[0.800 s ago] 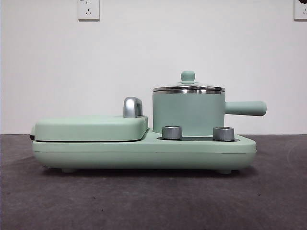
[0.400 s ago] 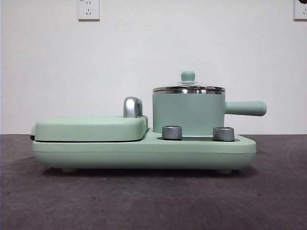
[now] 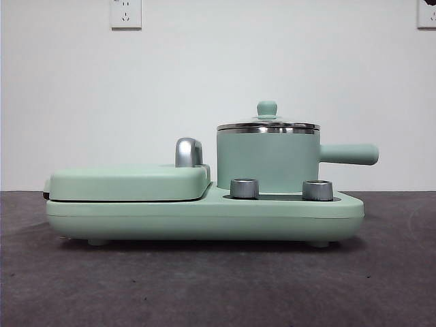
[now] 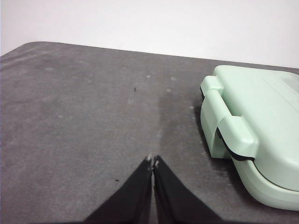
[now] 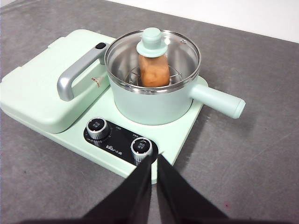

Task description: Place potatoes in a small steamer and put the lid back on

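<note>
The right end effector (image 5: 154, 158) hangs above the near edge of the mint-green cooker base (image 5: 182, 140), its two black jaws pressed together with only a thin slit between the tips, holding nothing. Just beyond the tips lie two steel control knobs (image 5: 141, 146) on a dark panel. Behind the knobs the small steamer (image 5: 156, 102) sits on the base, its straight side handle (image 5: 217, 100) pointing away from the griddle cover (image 5: 32, 93). The lid (image 5: 187, 51) rests on the steamer's steel rim, knob upward. Through the glass the potato (image 5: 154, 72) shows inside the steamer, orange-brown, resting on a wire rack. A curved steel handle (image 5: 77, 72) runs along the griddle cover beside the steamer.

The left end effector (image 4: 153, 161) hovers over bare grey desk (image 4: 84, 116), jaws pressed together at the tips, empty, beside the hinged end of the griddle cover.

From the front, the closed steamer stands on the right half of the base, the lid seated level. Two wall sockets (image 3: 125, 13) are on the white wall behind.
</note>
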`<state>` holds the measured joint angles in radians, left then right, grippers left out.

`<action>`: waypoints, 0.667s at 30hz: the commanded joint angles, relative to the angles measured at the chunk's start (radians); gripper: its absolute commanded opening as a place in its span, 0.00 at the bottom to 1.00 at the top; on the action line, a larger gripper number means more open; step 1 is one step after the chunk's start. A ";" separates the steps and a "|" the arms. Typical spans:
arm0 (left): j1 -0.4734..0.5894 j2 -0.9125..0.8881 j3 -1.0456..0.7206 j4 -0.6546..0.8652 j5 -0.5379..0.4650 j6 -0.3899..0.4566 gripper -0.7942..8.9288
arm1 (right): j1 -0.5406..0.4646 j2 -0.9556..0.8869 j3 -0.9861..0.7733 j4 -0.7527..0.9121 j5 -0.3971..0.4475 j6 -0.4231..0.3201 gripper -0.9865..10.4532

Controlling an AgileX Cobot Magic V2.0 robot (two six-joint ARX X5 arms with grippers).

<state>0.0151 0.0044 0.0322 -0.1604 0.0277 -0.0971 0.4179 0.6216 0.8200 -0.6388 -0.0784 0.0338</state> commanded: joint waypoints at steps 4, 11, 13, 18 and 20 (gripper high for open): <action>0.000 -0.001 -0.019 0.011 -0.003 0.003 0.09 | -0.037 -0.047 -0.035 0.026 0.007 -0.135 0.10; 0.000 -0.001 -0.019 0.011 -0.003 0.003 0.09 | -0.196 -0.296 -0.381 0.224 0.029 -0.146 0.10; 0.000 -0.001 -0.019 0.011 -0.003 0.003 0.09 | -0.242 -0.381 -0.486 0.263 0.031 -0.146 0.10; 0.000 -0.001 -0.019 0.011 -0.003 0.003 0.09 | -0.297 -0.540 -0.661 0.315 0.027 -0.143 0.10; 0.000 -0.001 -0.019 0.011 -0.003 0.003 0.09 | -0.307 -0.602 -0.712 0.320 0.026 -0.142 0.10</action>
<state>0.0151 0.0044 0.0322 -0.1600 0.0273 -0.0971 0.1139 0.0437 0.1165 -0.3431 -0.0517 -0.1013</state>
